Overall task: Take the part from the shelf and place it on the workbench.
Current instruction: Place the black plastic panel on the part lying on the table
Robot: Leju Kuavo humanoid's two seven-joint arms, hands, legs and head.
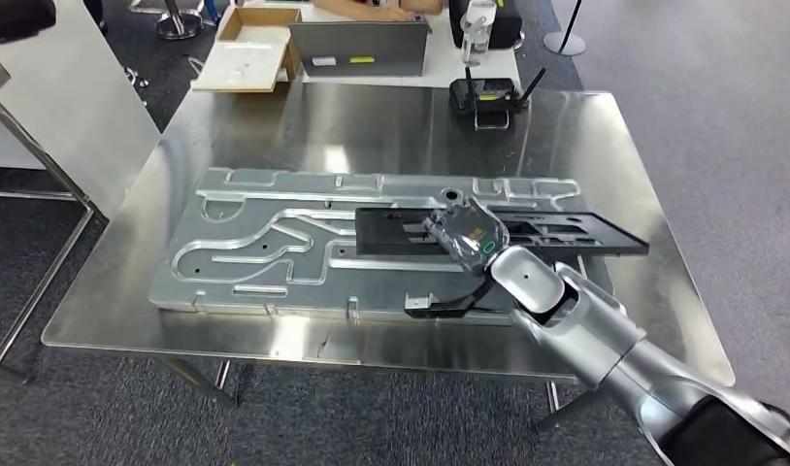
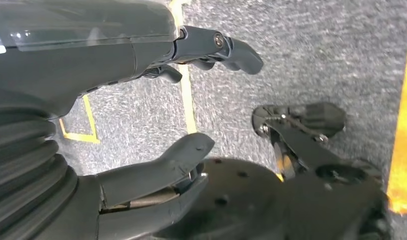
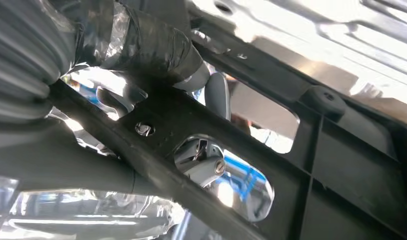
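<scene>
The part is a long flat black frame (image 1: 566, 233) with cut-outs. It stretches across the right half of a large grooved silver plate (image 1: 255, 254) on the steel workbench (image 1: 372, 131). My right hand (image 1: 466, 233) grips the frame near its middle, the silver arm reaching in from the lower right. In the right wrist view the black frame (image 3: 341, 165) runs between the thumb and fingers of my right hand (image 3: 156, 50). Whether the frame touches the plate I cannot tell. My left hand (image 2: 86, 65) hangs over grey floor, fingers apart and holding nothing.
A black device with antennas (image 1: 488, 97) stands at the bench's far edge. Behind it are a grey laptop (image 1: 360, 47), a cardboard tray (image 1: 250, 49) and a person's arm (image 1: 372, 10). A white table (image 1: 71, 97) stands to the left. A black bracket on my right wrist shows above the plate's front edge.
</scene>
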